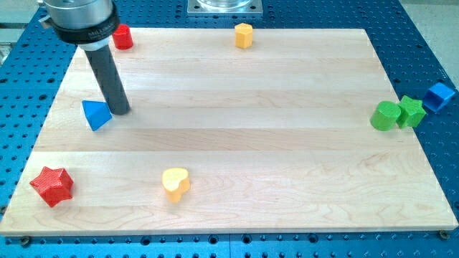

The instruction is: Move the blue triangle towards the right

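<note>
The blue triangle [95, 115] lies on the wooden board [237, 136] at the view's left. My tip [120, 111] rests on the board just right of the blue triangle, touching or nearly touching its right edge. The dark rod slants up to the view's top left.
A red block [122, 36] sits at the top left and a yellow hexagon-like block [244, 34] at the top middle. A red star [52, 186] and a yellow heart [176, 183] lie at the bottom left. Two green blocks [398, 114] and a blue cube [439, 96] sit at the right edge.
</note>
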You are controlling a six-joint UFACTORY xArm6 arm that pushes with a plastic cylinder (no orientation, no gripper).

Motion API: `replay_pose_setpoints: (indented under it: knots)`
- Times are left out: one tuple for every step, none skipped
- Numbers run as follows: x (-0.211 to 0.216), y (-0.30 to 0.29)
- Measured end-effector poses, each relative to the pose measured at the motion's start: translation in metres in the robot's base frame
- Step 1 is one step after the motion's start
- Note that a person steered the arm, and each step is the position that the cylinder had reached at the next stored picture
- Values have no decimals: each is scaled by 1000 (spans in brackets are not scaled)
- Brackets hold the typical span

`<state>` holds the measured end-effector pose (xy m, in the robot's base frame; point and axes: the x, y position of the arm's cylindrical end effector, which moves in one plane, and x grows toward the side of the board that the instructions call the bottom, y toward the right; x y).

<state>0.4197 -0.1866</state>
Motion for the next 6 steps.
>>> replay_pose_setpoints:
  knots:
    - [-27,-75]
    - [-9,-118]
    - [8,-13]
    - [8,92]
    - [-13,41]
    - [40,-21]
